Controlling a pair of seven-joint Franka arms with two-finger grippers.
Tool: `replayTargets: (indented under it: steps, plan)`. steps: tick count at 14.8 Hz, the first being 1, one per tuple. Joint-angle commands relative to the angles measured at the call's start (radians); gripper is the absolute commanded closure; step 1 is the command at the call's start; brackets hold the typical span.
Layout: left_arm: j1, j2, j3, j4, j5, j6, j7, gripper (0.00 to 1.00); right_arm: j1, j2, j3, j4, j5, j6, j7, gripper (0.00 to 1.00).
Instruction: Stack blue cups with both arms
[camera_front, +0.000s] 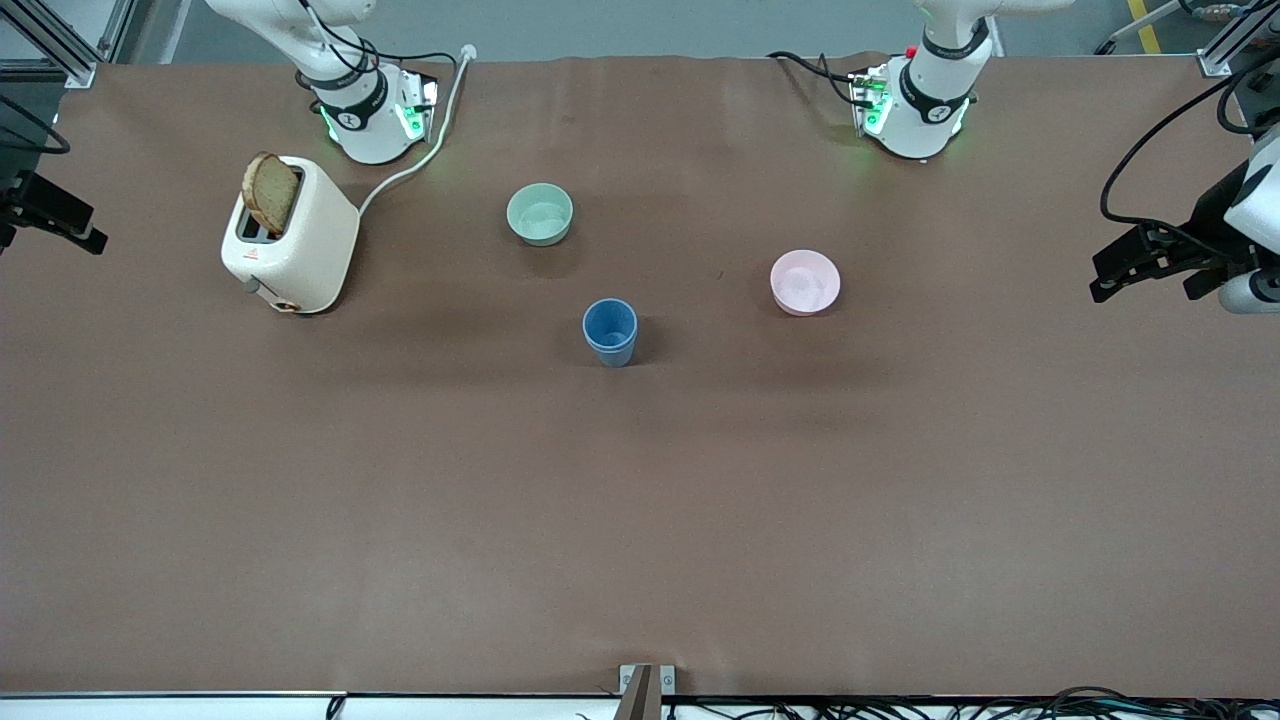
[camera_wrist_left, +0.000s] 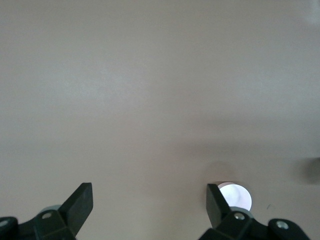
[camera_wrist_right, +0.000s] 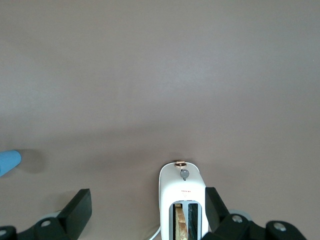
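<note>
- We count one blue cup stack (camera_front: 610, 332) mid-table, nearer the front camera than two bowls: green bowl (camera_front: 540, 213), pink bowl (camera_front: 805, 281).
- One toaster (camera_front: 290, 235).
- Left gripper (camera_wrist_left: 150, 205) and right gripper (camera_wrist_right: 147, 210): both spread, empty.

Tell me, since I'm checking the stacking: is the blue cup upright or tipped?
Upright: the blue cup stands on the table, round mouth facing up.
</note>
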Motion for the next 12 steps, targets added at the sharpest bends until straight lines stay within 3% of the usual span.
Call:
replayTargets:
  steps: [1, 12]
  plan:
    - [-0.003, -0.006, -0.004, 0.011, 0.0, -0.018, 0.006, 0.0, -0.02, 0.006, 0.016, 0.015, 0.001, -0.014, -0.002, 0.0]
    - [-0.004, -0.006, -0.006, 0.013, -0.002, -0.032, 0.007, 0.0, -0.025, 0.006, 0.014, 0.015, 0.001, -0.023, -0.006, 0.0]
